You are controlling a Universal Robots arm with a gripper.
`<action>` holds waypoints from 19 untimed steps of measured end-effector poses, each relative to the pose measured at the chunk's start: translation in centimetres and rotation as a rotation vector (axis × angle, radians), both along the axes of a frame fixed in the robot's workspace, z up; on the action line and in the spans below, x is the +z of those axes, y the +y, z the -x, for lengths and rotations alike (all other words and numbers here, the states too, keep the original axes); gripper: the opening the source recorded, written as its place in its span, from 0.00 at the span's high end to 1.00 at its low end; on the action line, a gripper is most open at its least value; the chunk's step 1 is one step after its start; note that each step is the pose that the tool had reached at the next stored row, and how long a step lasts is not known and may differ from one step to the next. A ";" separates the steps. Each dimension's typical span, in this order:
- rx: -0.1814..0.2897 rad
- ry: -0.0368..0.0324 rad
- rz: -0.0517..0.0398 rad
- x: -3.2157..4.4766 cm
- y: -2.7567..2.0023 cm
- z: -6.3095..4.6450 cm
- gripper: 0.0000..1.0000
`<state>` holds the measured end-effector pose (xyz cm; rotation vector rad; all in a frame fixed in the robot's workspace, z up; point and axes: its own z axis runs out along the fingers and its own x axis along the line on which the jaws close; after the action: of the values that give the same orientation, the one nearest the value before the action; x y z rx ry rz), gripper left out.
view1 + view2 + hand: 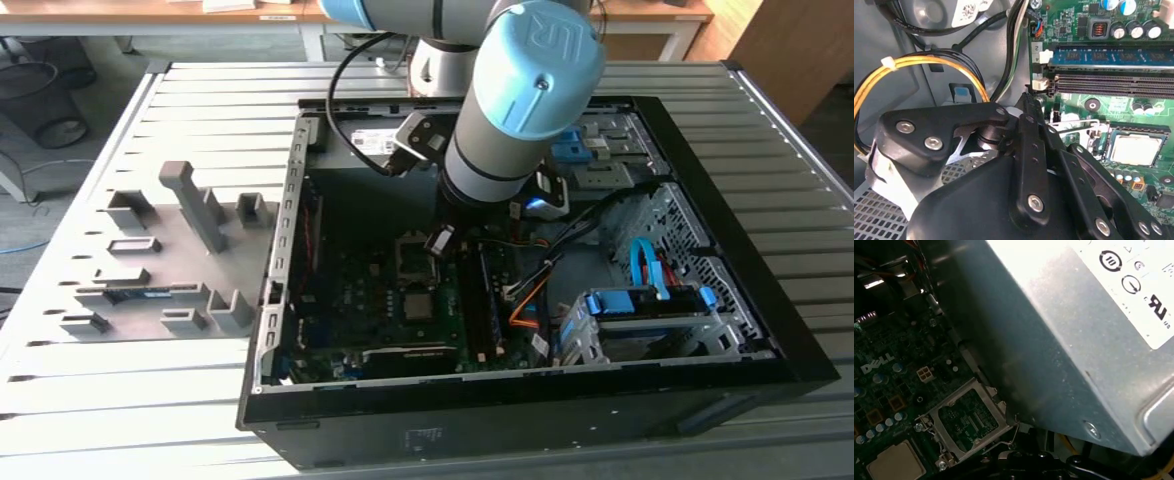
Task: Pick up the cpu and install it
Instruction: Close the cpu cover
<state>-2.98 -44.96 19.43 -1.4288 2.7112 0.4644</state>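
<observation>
Cpu — apparently in its socket — near the tool, apart from it.

Grey arm, light-blue joint caps, black silver-screwed claw

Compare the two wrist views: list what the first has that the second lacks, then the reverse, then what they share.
First wrist view, not the second: the grey labelled power-supply box and a white four-pin connector.
Second wrist view, not the first: the memory slots and the yellow cables held by a tie.
In both wrist views: the green motherboard and the cpu, lying flat in its socket.
</observation>
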 end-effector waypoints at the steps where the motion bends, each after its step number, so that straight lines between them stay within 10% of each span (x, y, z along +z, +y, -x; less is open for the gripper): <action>1: 0.000 0.0000 -0.0001 -0.01 0.00 0.0 0.90; 10: 0.000 -0.0026 -0.0148 0.90 -0.01 0.0 0.90; 19: 0.000 0.0070 -0.0161 0.04 0.00 0.0 0.90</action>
<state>-2.94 -44.96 19.47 -1.4256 2.7065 0.4910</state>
